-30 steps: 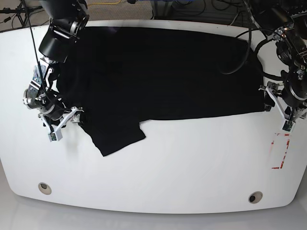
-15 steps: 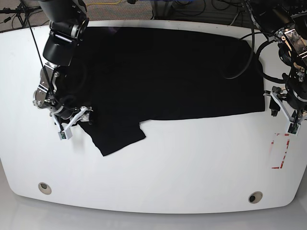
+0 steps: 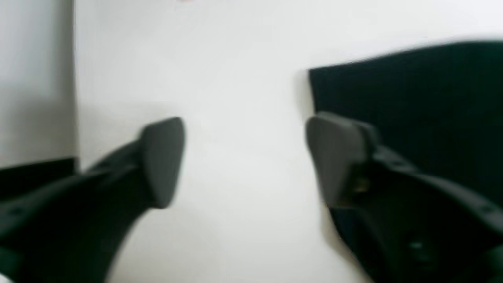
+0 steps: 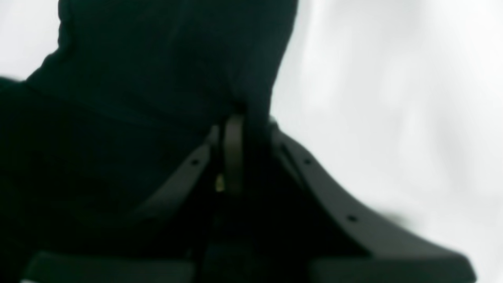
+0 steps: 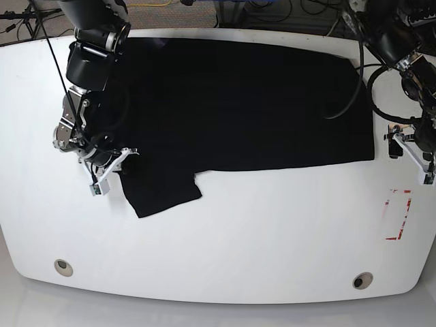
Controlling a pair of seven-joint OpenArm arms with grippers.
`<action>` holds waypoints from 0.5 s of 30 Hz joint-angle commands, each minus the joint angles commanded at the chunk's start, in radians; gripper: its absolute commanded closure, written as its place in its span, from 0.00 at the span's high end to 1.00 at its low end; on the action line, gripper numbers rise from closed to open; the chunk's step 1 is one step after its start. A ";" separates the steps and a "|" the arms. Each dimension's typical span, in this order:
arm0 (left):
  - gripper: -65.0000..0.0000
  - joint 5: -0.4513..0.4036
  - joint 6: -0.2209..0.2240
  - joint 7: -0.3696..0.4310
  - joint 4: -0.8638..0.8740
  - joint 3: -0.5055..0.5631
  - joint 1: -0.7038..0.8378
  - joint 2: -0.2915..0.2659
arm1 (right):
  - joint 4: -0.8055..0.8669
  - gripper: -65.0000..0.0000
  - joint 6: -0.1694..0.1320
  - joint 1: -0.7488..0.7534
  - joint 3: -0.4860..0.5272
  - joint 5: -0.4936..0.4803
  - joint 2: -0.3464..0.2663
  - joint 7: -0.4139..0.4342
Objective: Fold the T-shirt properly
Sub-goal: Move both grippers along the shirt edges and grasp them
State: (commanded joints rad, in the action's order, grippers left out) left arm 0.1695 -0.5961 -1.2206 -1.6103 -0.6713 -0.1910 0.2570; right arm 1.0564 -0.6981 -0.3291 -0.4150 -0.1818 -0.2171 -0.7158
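Right claw [image 4: 253, 122] is pinched on the dark T-shirt [image 5: 252, 102], cloth between its fingers; left claw [image 3: 245, 157] gapes beside the shirt's edge. Shirt's spread across the table [image 5: 225, 252], sleeve toward the near side. Looks light and limp, likely to sag, so I'd grab the hem corner on the left-arm side.

Bright light washes the desk [image 5: 272, 231] nearly white; both wrist views blur, and dark cloth [image 5: 238, 102] loses detail.
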 joint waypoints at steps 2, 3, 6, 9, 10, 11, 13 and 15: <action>0.87 0.003 0.014 0.000 0.035 0.002 -0.002 0.002 | 0.000 0.10 0.000 0.000 0.002 0.000 -0.002 0.000; 0.87 0.003 0.014 0.000 0.043 0.002 -0.003 0.002 | 0.000 0.10 0.000 0.002 0.002 0.000 -0.002 0.000; 0.87 0.003 0.014 0.003 0.081 0.003 -0.028 0.000 | 0.000 0.10 0.000 0.003 0.002 0.000 -0.002 0.000; 0.87 0.003 0.014 0.025 0.149 0.002 -0.046 0.000 | 0.002 0.10 0.000 0.003 0.002 0.000 0.000 0.000; 0.87 0.003 0.014 0.038 0.170 0.002 -0.048 0.000 | 0.002 0.10 0.000 0.003 0.002 0.000 0.000 0.000; 0.87 0.003 0.014 0.060 0.196 0.002 -0.048 0.000 | 0.002 0.10 0.000 0.003 0.002 0.000 0.002 0.000; 0.87 0.003 0.014 0.097 0.241 0.002 -0.048 0.000 | 0.002 0.10 0.000 0.003 0.002 0.000 0.002 0.000; 0.87 0.003 0.014 0.114 0.275 0.003 -0.049 0.000 | 0.002 0.10 0.000 0.003 0.002 0.000 0.002 0.000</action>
State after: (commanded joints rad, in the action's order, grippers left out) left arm 0.1726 -0.5823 -1.1070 -1.3357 -0.6682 -0.2401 0.2570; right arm 1.0579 -0.6981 -0.3261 -0.4135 -0.1818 -0.2156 -0.7158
